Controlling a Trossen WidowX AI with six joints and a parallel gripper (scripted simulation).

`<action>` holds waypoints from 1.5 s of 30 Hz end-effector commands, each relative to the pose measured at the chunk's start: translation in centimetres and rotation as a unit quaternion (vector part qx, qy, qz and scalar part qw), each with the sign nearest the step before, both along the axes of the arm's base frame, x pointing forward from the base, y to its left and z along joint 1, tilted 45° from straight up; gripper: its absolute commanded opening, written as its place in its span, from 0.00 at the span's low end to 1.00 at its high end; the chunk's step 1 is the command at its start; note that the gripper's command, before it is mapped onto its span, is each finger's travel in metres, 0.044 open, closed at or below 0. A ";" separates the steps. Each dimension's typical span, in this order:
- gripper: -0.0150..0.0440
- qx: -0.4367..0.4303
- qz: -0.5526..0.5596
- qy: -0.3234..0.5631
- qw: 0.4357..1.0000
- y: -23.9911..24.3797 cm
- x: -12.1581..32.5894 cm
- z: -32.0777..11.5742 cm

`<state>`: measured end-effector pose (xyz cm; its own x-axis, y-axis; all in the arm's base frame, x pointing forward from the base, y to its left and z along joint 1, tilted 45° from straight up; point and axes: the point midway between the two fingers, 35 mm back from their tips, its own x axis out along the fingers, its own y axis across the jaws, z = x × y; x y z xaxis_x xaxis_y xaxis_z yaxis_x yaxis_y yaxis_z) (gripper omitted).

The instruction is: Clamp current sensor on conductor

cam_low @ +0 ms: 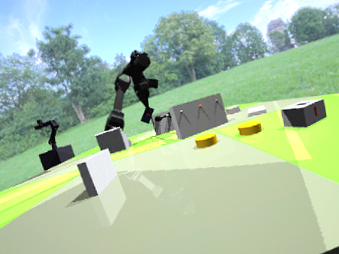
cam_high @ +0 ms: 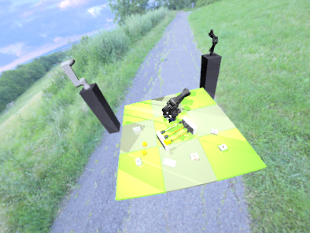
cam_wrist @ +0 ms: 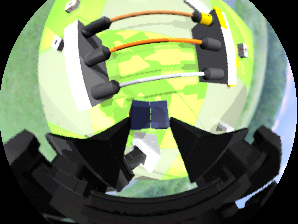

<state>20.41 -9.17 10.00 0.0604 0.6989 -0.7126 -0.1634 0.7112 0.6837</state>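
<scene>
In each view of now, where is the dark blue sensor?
Top: near the centre, small, under the arm.
Exterior: left of centre, at the arm's lower end.
Wrist: centre, between the fingers, below the white cable.
Shared landmark: the cable stand, beside the sensor.

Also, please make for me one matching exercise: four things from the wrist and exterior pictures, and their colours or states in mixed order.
1. split-core sensor
2. conductor nearest the gripper in the wrist view
3. middle conductor
4. round discs

A. orange
B. yellow, lying on the table
C. held between the fingers
D. white

Pairs: 1-C, 2-D, 3-A, 4-B
</scene>
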 end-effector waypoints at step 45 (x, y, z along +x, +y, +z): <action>0.25 0.141 -0.484 0.391 0.770 0.0 8.2 4.5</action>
<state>27.58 -9.18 14.14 0.2682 0.7310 -0.6275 0.8820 0.0756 0.4651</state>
